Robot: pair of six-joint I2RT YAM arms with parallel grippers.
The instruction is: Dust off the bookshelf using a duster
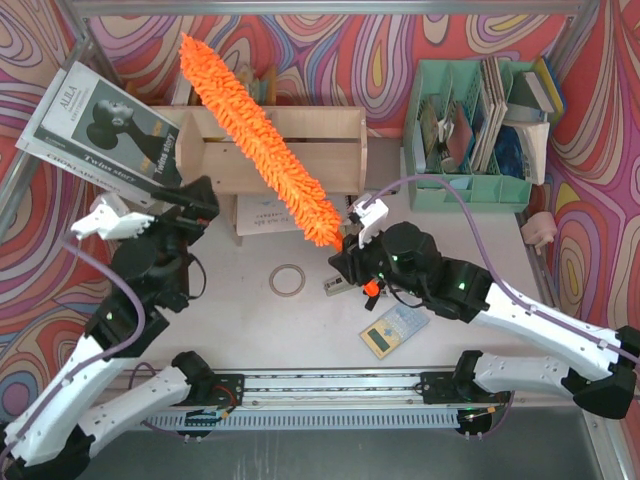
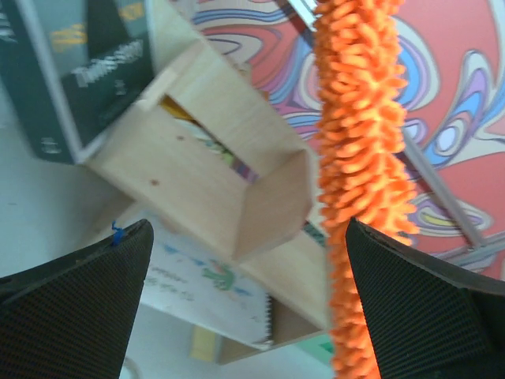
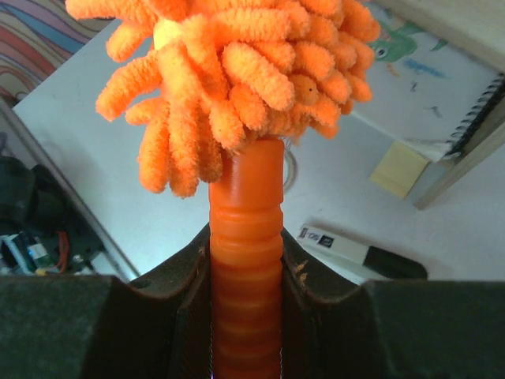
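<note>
Duster (image 1: pixel 262 140): looked light, head floppy; stiff ribbed handle (image 3: pixel 246 205) judged best hold.
Right gripper (image 3: pixel 246 272): clamped on handle.
Left gripper (image 2: pixel 246 296): stood wide, held nothing.

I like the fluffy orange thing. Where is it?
The duster slants over the bookshelf in the top view's middle, its handle in the right pincer.

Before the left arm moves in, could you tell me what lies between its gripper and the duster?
The top view shows one compartment of the bookshelf between the left gripper and the duster, with a notebook beneath it.
</note>
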